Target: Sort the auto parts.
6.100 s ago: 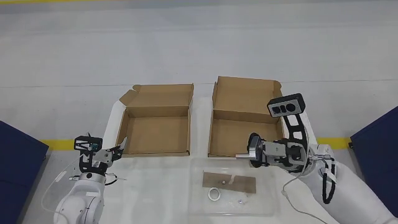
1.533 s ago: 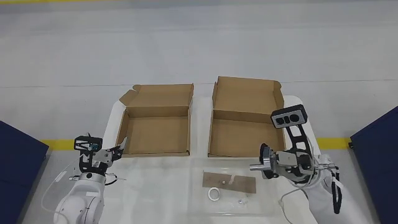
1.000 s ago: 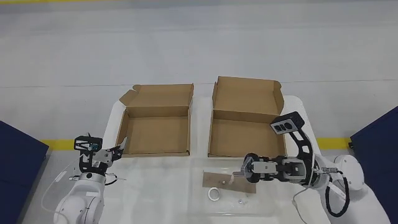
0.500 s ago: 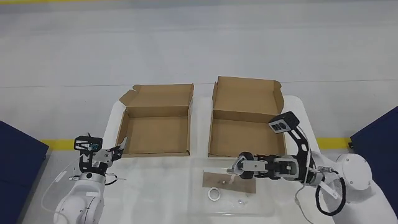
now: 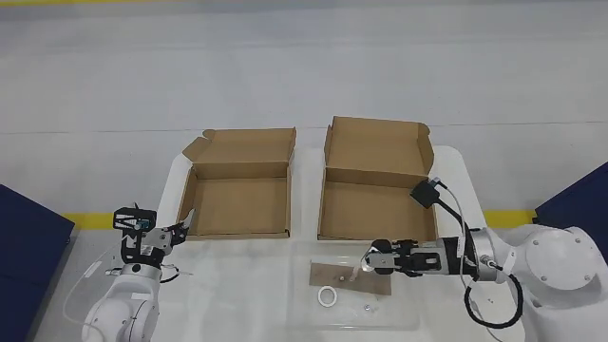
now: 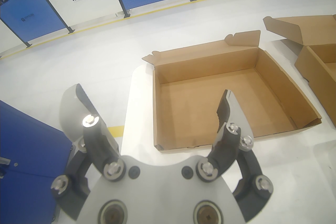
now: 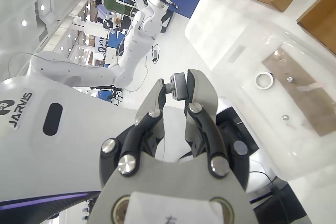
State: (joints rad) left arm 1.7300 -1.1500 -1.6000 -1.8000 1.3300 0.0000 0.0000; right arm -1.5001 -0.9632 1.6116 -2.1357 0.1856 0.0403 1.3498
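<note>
While my left gripper (image 6: 152,104) gapes empty, the right gripper (image 7: 175,90) pinches a grey metal part (image 7: 179,88) at its fingertips over the clear tray (image 5: 407,306).

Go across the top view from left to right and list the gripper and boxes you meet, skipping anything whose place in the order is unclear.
left gripper, jaws open → left cardboard box → right cardboard box
</note>
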